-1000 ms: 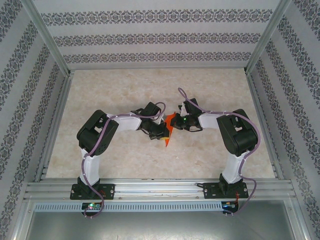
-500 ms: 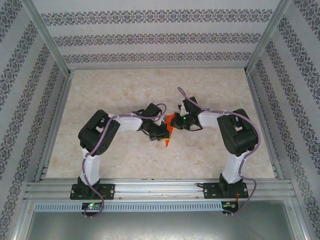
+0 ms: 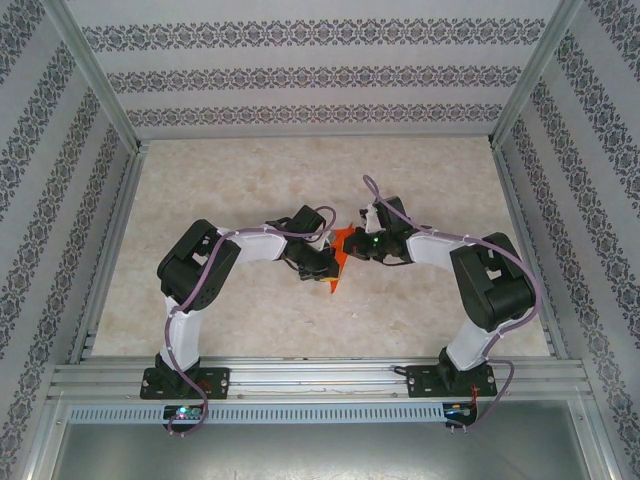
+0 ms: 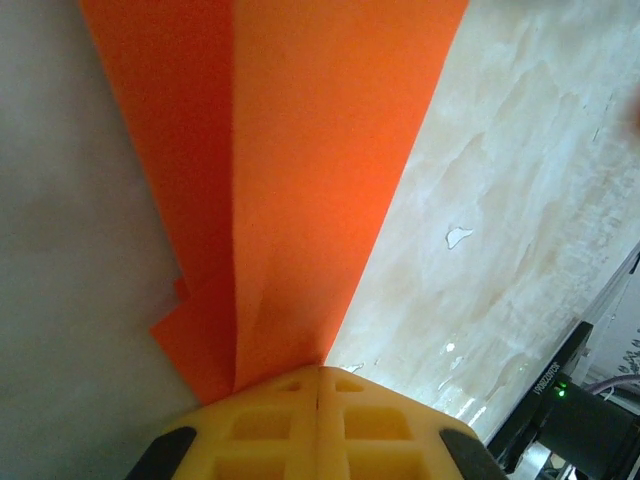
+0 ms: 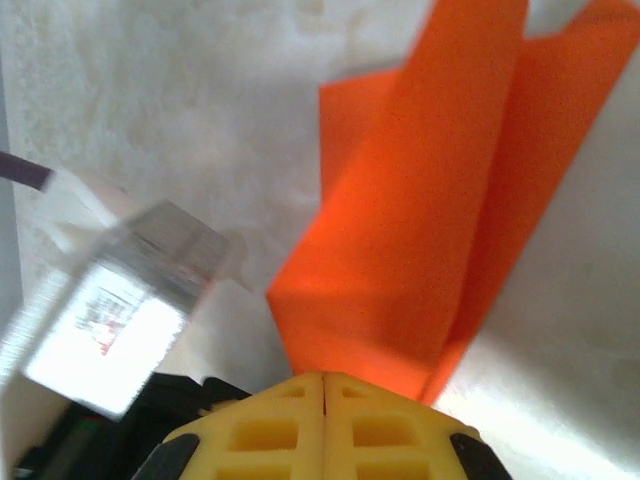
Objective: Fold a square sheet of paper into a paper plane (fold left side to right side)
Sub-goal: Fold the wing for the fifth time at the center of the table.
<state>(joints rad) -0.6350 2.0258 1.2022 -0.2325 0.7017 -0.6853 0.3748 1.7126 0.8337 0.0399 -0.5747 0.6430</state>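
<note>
I find the paper (image 3: 339, 256) at the middle of the desk (image 3: 300, 180), between the two wrists. It is folded into overlapping orange layers with a long crease. The left gripper (image 4: 318, 385) has its yellow pads pressed together and is clamped on one end of the paper, which fans away from the seam. The right gripper (image 5: 325, 388) is likewise closed and pinches the other side, just beside the left. I cannot tell whether the paper lies flat on the desk or is held off it.

The paper plane (image 3: 339, 252) is held between left pincer (image 3: 326, 264) and right pincer (image 3: 357, 244), clamped in both.
</note>
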